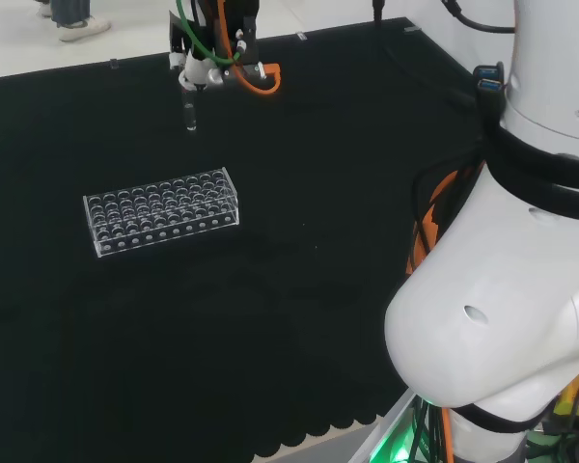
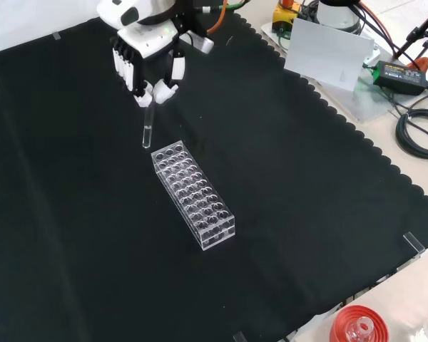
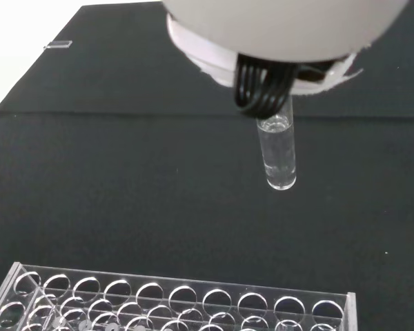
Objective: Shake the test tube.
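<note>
Hand: black and white robot hand [image 2: 148,60] hangs above the far part of the black cloth [image 2: 307,214], its fingers [image 2: 132,71] and thumb curled in and pinching the top of the tube.
Tube: slim clear glass test tube [image 2: 147,128] hangs upright from that pinch, its rounded bottom free in the air and clear of the cloth.
Tube position: in the front view it sits just beyond the far end of the rack, close to it but not touching; in the head view it hangs above and behind the rack.
Rack: clear plastic test tube rack [image 2: 194,195] with rows of round holes lies on the cloth; I see no tubes standing in it.
Contents: from the wrist view the tube [image 3: 278,153] looks clear through; a faint line near the top might be liquid, I cannot tell.
Handling: light, stiff, smooth and brittle, I judge; glass this thin could slip through a pinch or crack if knocked on the rack's edge.
Where to hold: near the mouth, as now, leaves the length free to swing; a hold lower down would probably steady it more.
Risk: shaking so close to the rack could strike it, so moving away first seems wise.
Task stage: tube lifted and held, shake apparently ready to begin.
</note>
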{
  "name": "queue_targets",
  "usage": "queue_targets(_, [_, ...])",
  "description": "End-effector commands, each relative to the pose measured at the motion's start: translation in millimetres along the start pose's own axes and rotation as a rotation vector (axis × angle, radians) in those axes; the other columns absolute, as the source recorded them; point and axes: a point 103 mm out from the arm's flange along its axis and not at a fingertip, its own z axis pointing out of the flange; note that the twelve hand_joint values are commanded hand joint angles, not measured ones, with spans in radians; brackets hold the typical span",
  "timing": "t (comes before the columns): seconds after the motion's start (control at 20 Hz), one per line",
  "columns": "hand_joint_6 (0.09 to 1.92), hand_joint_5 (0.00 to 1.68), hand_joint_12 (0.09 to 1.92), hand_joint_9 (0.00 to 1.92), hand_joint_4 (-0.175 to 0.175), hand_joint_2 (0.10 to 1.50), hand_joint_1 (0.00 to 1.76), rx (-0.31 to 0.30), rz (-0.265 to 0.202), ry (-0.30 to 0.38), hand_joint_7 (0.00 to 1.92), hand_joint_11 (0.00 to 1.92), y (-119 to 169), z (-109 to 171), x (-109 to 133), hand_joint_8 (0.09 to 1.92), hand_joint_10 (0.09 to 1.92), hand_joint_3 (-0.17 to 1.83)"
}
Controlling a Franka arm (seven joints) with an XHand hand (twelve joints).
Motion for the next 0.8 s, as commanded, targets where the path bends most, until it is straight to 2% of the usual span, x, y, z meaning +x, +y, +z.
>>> queue_targets(0.05, [0.60, 1.33, 0.95, 1.33, -0.175, 0.52, 1.44, -0.009, 0.004, 0.002, 1.45, 1.30, -9.5, -7.5, -5.4, 0.63, 0.52, 0.82])
queue_targets(0.5, [0.60, 1.33, 0.95, 1.34, -0.175, 0.51, 1.44, -0.018, 0.001, 0.009, 1.45, 1.30, -12.9, -17.6, 4.7, 0.63, 0.52, 0.82])
queue_targets(0.65, [0.59, 1.33, 0.95, 1.34, -0.175, 0.51, 1.44, -0.009, -0.044, 0.048, 1.45, 1.30, -14.8, -16.4, 29.0, 0.63, 0.52, 0.82])
queue_targets(0.8, [0.59, 1.33, 0.95, 1.34, -0.175, 0.51, 1.44, 0.001, -0.112, 0.106, 1.45, 1.30, -16.9, -16.5, 64.5, 0.62, 0.52, 0.82])
